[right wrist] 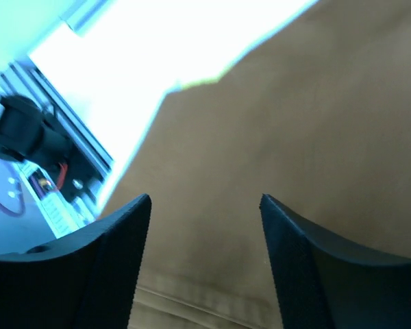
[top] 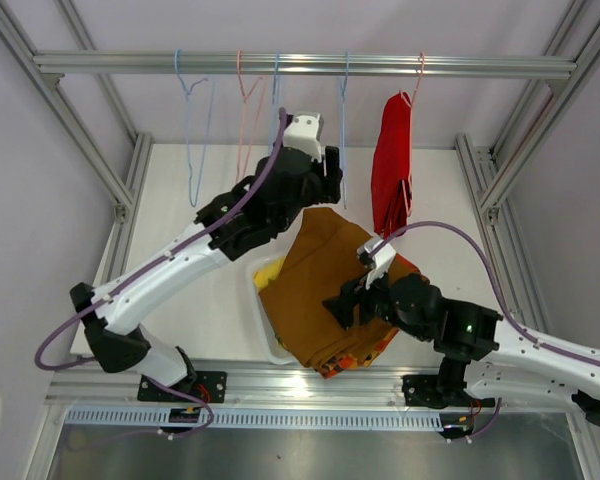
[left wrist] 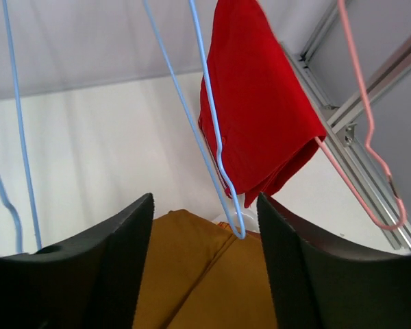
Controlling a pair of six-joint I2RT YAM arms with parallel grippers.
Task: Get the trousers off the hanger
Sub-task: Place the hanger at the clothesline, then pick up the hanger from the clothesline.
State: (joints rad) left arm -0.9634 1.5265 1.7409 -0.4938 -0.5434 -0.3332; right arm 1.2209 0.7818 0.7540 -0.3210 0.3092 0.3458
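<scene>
Nearest me, my right jaws stand parted with nothing between them, hovering just above the brown trousers (top: 315,290). These lie topmost on the pile in the white basket (top: 263,337), over the yellow pair (top: 268,272) and the orange-red patterned pair (top: 360,358). Further out, my left jaws are likewise apart and empty, raised beside a bare light-blue hanger (left wrist: 216,137). Beyond it the red trousers (left wrist: 260,103) hang folded over the pink hanger (left wrist: 362,144) on the rail (top: 300,65). I judge the brown pair done and the red the only one left. Next I must reach far right, pinch the cloth and draw it off without unhooking the hanger.
</scene>
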